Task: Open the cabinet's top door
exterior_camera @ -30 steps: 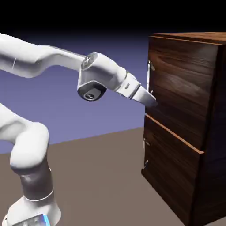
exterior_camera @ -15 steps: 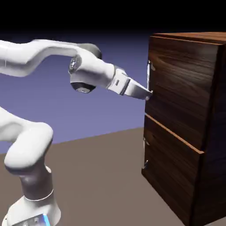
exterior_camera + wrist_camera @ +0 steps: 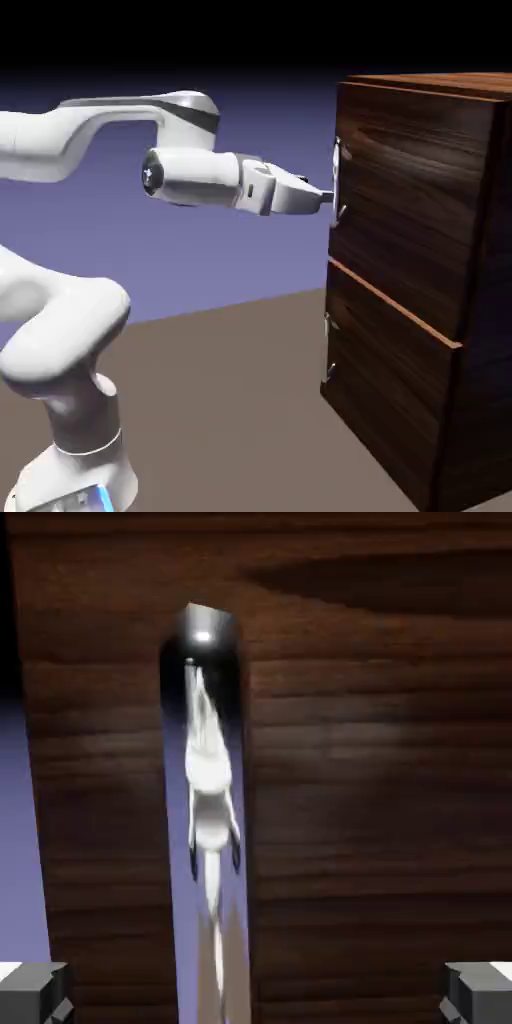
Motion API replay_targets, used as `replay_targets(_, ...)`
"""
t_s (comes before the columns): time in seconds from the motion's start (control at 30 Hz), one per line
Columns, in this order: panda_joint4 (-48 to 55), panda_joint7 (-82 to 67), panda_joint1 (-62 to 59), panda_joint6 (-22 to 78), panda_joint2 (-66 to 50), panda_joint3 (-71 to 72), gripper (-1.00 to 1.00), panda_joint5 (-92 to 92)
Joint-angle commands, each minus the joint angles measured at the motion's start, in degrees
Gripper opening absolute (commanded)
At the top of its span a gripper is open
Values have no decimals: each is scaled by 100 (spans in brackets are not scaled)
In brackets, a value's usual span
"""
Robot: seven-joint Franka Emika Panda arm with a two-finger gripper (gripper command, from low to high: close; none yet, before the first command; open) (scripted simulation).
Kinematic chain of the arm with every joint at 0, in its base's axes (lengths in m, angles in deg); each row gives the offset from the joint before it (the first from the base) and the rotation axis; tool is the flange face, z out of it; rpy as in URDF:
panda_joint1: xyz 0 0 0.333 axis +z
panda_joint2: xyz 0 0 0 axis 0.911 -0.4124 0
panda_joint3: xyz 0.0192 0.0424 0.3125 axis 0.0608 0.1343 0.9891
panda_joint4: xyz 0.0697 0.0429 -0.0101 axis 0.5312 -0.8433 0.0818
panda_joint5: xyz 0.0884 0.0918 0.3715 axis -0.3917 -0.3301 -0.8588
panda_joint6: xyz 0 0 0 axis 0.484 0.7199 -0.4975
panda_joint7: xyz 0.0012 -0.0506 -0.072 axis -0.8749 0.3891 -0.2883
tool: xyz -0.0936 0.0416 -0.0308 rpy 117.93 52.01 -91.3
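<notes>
The cabinet (image 3: 420,280) stands on the floor at the right of the exterior view, and its top door (image 3: 400,210) sits flush and shut above the lower panel (image 3: 385,400). The gripper (image 3: 322,196) is held level, fingertips just beside the silver handle (image 3: 339,178) at the door's near edge. In the hand view the handle runs upright between both fingertips (image 3: 35,990), jaws fully spread, gripping nothing

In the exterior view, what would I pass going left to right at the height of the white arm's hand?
Robot arm → gripper → top door's silver handle → dark wooden cabinet.
</notes>
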Motion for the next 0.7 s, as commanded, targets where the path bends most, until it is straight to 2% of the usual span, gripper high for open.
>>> replay_targets(0.0, 13, -172, -76, 27, 59, 89, 0, -250)
replay_targets(0.27, 27, -1173, -515, 175, 475, 511, 0, -1926)
replay_targets(0.43, 708, -1416, -1536, 528, -19, 1065, 0, -2351)
replay_targets(0.47, 708, -1416, -1536, 529, -19, 1065, -100, -2351)
replay_targets(0.67, -191, -1315, -599, 1355, 209, 34, -100, -1454)
